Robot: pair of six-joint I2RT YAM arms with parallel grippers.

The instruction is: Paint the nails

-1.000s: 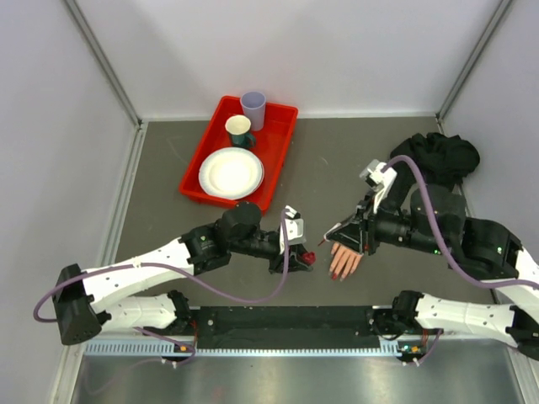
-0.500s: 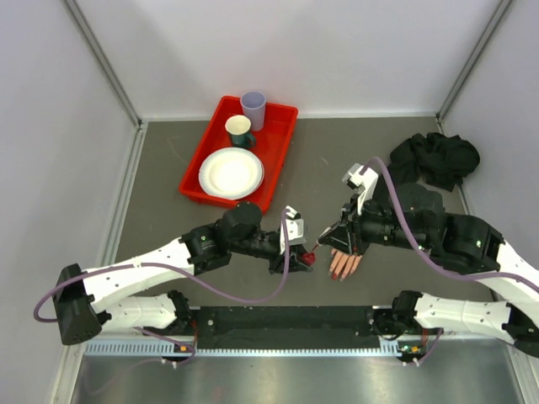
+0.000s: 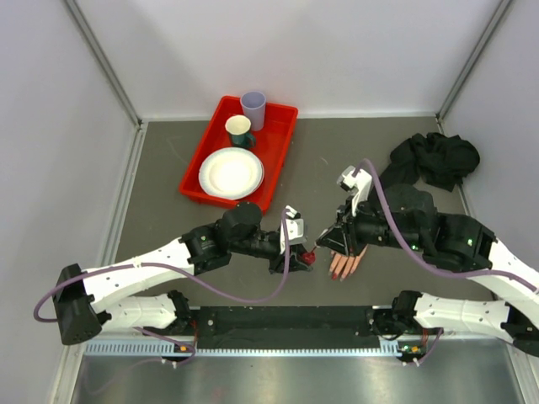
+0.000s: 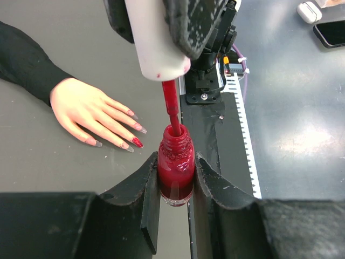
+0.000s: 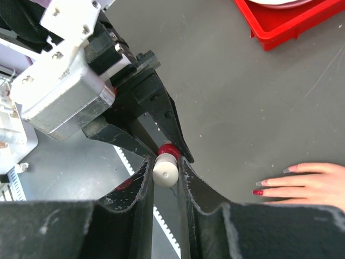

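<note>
Grey table [image 3: 337, 151] under red tray [image 3: 286, 147], mannequin hand [image 3: 347, 263], black cloth [image 3: 434, 156]

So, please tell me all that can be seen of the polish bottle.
The bottle is small, round, of clear glass, and looks full of dark red polish. It stands upright, clamped between the fingers of the left gripper. Its neck is open; a red brush stem goes down into it from the white cap that the right gripper holds above. The mannequin hand lies apart from it. Its base does not rest on the table.
</note>
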